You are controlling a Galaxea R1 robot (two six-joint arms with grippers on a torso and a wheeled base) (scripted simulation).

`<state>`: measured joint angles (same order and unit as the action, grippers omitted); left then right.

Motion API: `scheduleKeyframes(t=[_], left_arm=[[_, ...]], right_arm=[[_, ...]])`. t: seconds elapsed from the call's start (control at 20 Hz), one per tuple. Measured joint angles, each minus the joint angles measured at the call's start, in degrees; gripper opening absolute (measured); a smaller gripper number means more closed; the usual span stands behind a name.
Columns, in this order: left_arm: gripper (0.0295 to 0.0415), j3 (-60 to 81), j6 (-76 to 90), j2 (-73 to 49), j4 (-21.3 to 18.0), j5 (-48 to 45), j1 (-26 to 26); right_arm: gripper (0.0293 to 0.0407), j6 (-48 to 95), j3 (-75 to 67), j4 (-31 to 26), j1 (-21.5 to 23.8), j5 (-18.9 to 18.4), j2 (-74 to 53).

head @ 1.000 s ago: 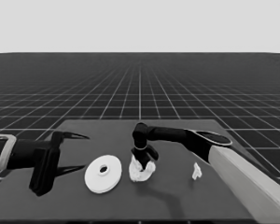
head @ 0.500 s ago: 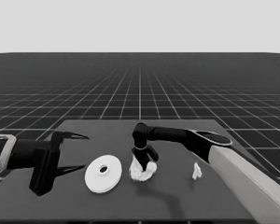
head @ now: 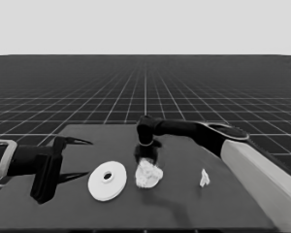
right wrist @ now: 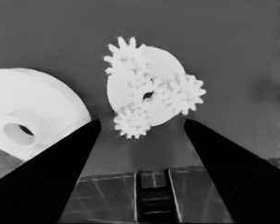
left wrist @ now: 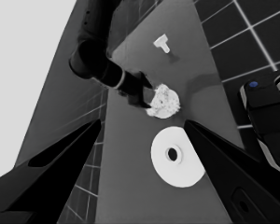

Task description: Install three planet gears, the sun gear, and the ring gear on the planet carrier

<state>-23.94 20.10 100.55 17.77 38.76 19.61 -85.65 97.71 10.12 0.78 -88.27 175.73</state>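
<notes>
— Hovering my right gripper (right wrist: 140, 128), fingers spread and empty, over the gears (right wrist: 151, 95) seated on the smaller round part (right wrist: 170, 60).
— Next?
— Larger round part (head: 107, 180), just beside; stiff, probably slick. I'd grip its rim.

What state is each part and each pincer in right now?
Smaller round part: flat on the table, carrying gears.
Gears: three toothed wheels sit around its centre hole; whether a fourth sits in the middle is unclear.
Larger round part: flat on the table beside it, not installed.
Thin white piece: lying apart, untouched.
Right pincer: open, empty, above the gears.
Left pincer: open, empty, parked at the table's left end.
</notes>
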Motion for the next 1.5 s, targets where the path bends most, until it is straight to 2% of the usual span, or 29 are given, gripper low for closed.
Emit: scheduleKeyframes(t=[0.3, 0.35, 0.4, 0.45, 0.55, 0.8, 0.85, 0.9, 0.95, 1.0, 1.05, 1.1, 1.2, 1.3, 1.35, 1.4, 1.5], left_arm=[[0.0385, 0.0, 0.0, 0.0, 0.0, 0.0, 0.0], [0.0385, 0.0, 0.0, 0.0, 0.0, 0.0, 0.0], [0.0385, 0.0, 0.0, 0.0, 0.0, 0.0, 0.0], [0.0385, 0.0, 0.0, 0.0, 0.0, 0.0, 0.0], [0.0385, 0.0, 0.0, 0.0, 0.0, 0.0, 0.0], [0.0385, 0.0, 0.0, 0.0, 0.0, 0.0, 0.0], [0.0389, -0.7, -27.8, 12.0, 27.6, 25.0, -10.0], [0.0402, -7.1, -56.5, 27.0, 26.5, 51.4, -13.8], [0.0404, -18.1, -77.7, 35.1, 12.3, 56.2, -14.3], [0.0396, -27.7, -86.7, 38.2, 2.7, 54.1, -14.7], [0.0390, -34.4, -90.2, 39.7, -3.0, 52.0, -15.2], [0.0387, -38.9, -91.6, 40.7, -6.4, 50.7, -15.5], [0.0385, -43.7, -92.3, 41.7, -9.6, 49.6, -15.9], [0.0385, -45.6, -92.3, 42.2, -10.8, 49.2, -16.1], [0.0385, -47.4, -91.5, 42.8, -6.0, 47.5, -20.9], [0.0385, -49.2, -90.7, 43.3, -3.3, 46.3, -24.4], [0.0385, -51.5, -89.7, 44.1, -1.1, 44.9, -27.2]], right_arm=[[0.0385, 7.0, -0.2, -0.9, 0.9, 0.1, -0.1], [0.0405, 30.9, -26.4, 11.6, -6.2, 8.5, -15.9], [0.0395, 46.0, -46.5, 19.1, -13.0, 13.5, -40.1], [0.0389, 54.9, -58.3, 23.5, -16.7, 16.4, -55.2], [0.0385, 63.2, -69.6, 27.6, -19.7, 19.1, -68.4], [0.0385, 67.2, -75.2, 29.7, -21.0, 20.5, -74.5], [0.0385, 67.4, -75.3, 29.8, -21.1, 20.6, -74.7], [0.0385, 67.4, -75.4, 29.8, -21.1, 20.6, -74.8], [0.0385, 67.5, -75.5, 29.8, -21.1, 20.6, -74.9], [0.0385, 67.5, -75.5, 29.8, -21.1, 20.6, -74.9], [0.0385, 67.5, -75.5, 29.8, -21.1, 20.6, -74.9], [0.0385, 67.5, -75.5, 29.8, -21.1, 20.6, -74.9], [0.0385, 67.5, -75.5, 29.9, -21.1, 20.7, -74.9], [0.0385, 67.5, -75.5, 29.9, -21.1, 20.7, -74.9], [0.0385, 67.5, -75.5, 29.9, -21.1, 20.7, -74.9], [0.0385, 67.5, -75.5, 29.9, -21.1, 20.7, -74.9], [0.0385, 67.5, -75.5, 29.9, -21.1, 20.7, -74.9]])
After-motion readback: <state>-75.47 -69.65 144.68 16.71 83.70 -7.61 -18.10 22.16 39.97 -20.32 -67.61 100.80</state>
